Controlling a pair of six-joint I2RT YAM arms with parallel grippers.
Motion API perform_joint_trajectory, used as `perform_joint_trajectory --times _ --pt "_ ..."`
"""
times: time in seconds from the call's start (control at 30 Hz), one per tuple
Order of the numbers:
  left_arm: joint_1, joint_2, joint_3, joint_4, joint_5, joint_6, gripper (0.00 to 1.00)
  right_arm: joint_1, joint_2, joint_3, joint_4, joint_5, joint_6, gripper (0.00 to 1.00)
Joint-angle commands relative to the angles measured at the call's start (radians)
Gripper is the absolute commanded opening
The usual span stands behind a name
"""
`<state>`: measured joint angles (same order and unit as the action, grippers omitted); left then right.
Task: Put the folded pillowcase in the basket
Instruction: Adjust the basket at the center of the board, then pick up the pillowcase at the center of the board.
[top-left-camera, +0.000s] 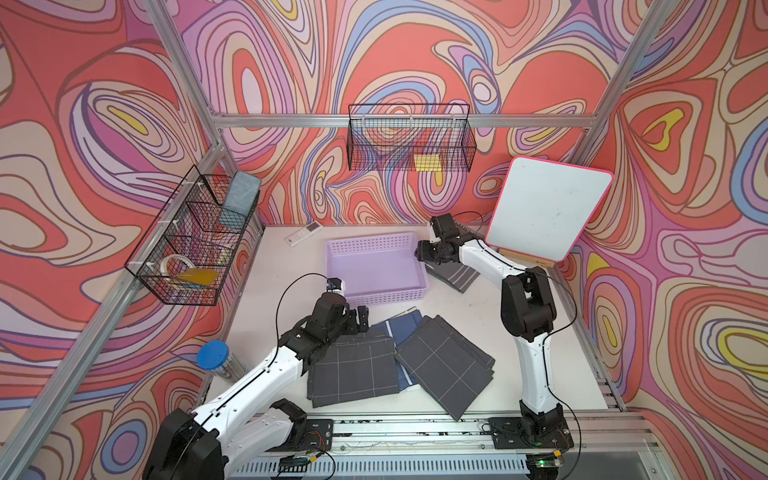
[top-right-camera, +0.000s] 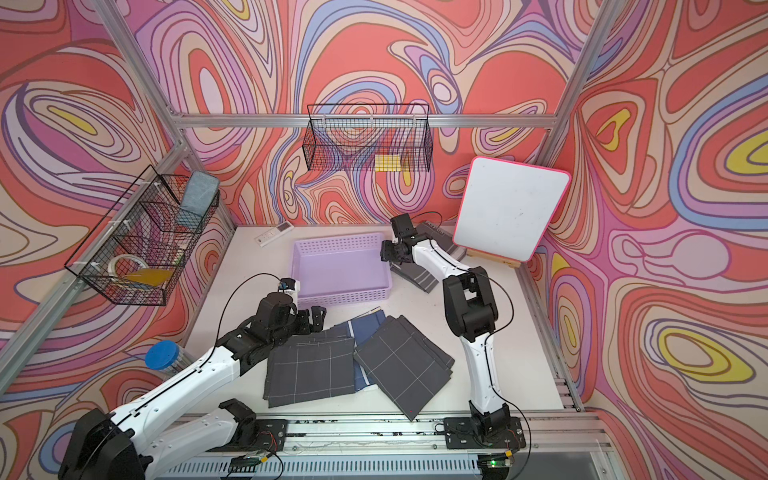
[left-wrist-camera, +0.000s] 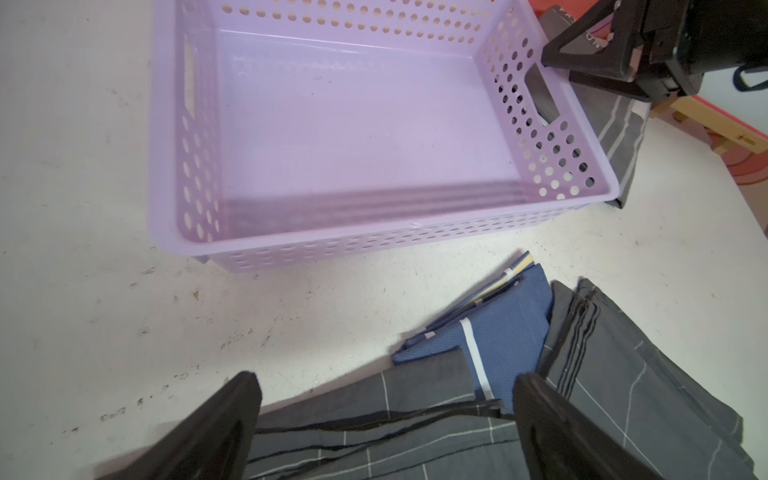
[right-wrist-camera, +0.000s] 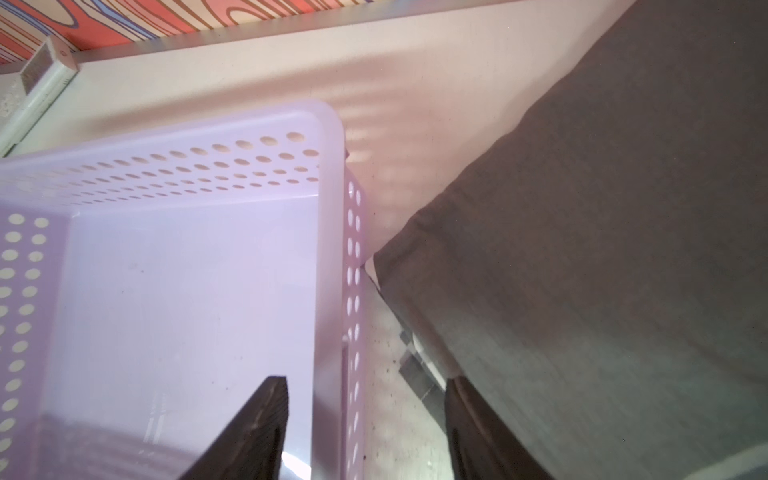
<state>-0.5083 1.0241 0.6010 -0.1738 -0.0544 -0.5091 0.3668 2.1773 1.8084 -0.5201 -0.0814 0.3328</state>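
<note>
the basket (top-left-camera: 390, 296) sits empty in the middle of the table (top-left-camera: 286, 291), nothing folded inside it in any view. the right gripper (top-left-camera: 419, 252) hangs over the basket's right wall. in the right wrist view its jaws stand apart, one finger over the lavender floor, the other out over grey cloth, and nothing is held between them. that cloth is the striped pillowcase (top-left-camera: 457, 276), lying flat on the table just beside the basket's right wall, partly under the arm. its sides run slantwise to that wall, a corner toward it.

on the other side, the left gripper (top-left-camera: 360, 322) hovers low with its jaws spread wide and empty over the far edge of a checked pillowcase (top-left-camera: 353, 370). a blue pillowcase (top-left-camera: 409, 328) peeks out beside it, partly covered. in the left wrist view the basket's front wall (left-wrist-camera: 374, 245) lies straight ahead of the fingers, a strip of bare table between.

so two candidates, and nothing grasped. the right arm is nearer the striped one, which would need a short carry leftward over the wall. the left is nearer the checked one, which would need a lift and a push forward over the front rim. which goes first i can't tell, but each fold has to clear a rim without the layers sliding open.
</note>
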Motion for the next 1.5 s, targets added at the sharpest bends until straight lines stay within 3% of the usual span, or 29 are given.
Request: perform_joint_trajectory --times 0.0,0.13,0.23,0.53,0.83,1.13,1.47 --pt "0.003 -0.001 0.03 0.046 0.139 0.045 0.99 0.003 -0.169 -0.074 0.026 0.0 0.004 0.67" --pt "-0.008 0.03 0.041 0.093 0.292 0.047 0.99 0.003 -0.337 -0.235 0.054 0.023 0.024 0.72" --pt "-0.05 0.073 0.07 0.099 0.33 0.057 0.99 0.003 -0.48 -0.371 0.071 0.04 0.042 0.78" --pt "-0.219 0.309 0.243 0.009 0.32 0.113 0.97 0.003 -0.87 -0.77 0.099 0.111 0.096 0.78" --pt "-0.251 0.536 0.424 -0.133 0.348 0.142 0.86 0.003 -1.158 -1.042 0.059 0.131 0.155 0.77" --pt "-0.258 0.713 0.537 -0.209 0.377 0.143 0.74 0.003 -1.274 -1.171 0.008 0.127 0.187 0.76" --pt "-0.283 0.843 0.638 -0.277 0.389 0.175 0.62 0.003 -1.318 -1.202 -0.017 0.153 0.186 0.76"
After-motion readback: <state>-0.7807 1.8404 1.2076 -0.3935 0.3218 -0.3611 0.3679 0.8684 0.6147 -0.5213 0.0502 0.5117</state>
